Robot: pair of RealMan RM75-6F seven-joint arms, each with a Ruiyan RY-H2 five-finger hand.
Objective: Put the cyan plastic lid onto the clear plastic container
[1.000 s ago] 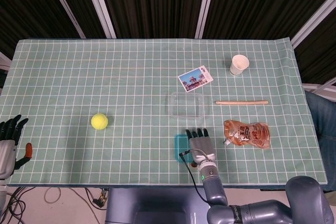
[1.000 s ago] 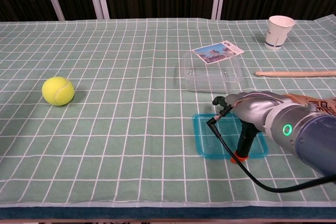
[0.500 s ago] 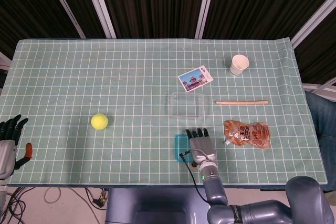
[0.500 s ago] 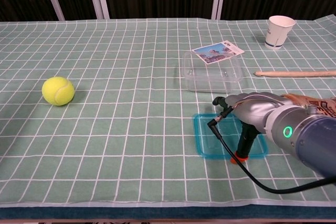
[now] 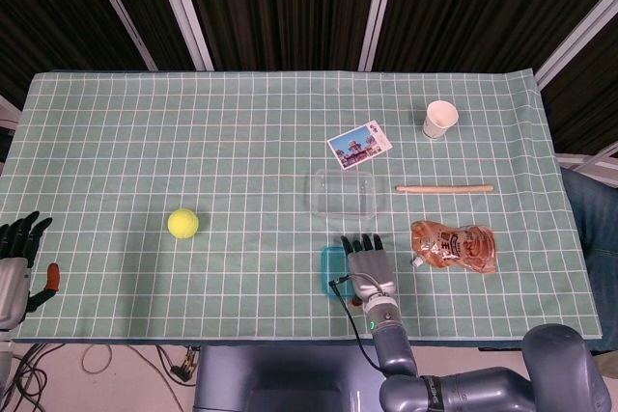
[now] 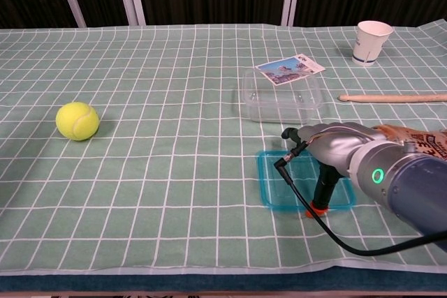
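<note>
The right robot hand is hovering palm-down over the cyan plastic lid, fingers spread apart and gripping nothing, its thumb tip reaching down to the lid. The lid is lying flat on the bench beneath it; the clear plastic container is sitting just beyond the fingertips. The lid is looking thin, light, slick and slightly flexible, so pinching a raised edge seems best. No writing is legible. The left robot hand is idling, fingers apart.

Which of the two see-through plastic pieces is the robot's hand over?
The cyan plastic lid, flat under the right hand. The clear plastic container sits untouched further back, beside the postcard.
</note>
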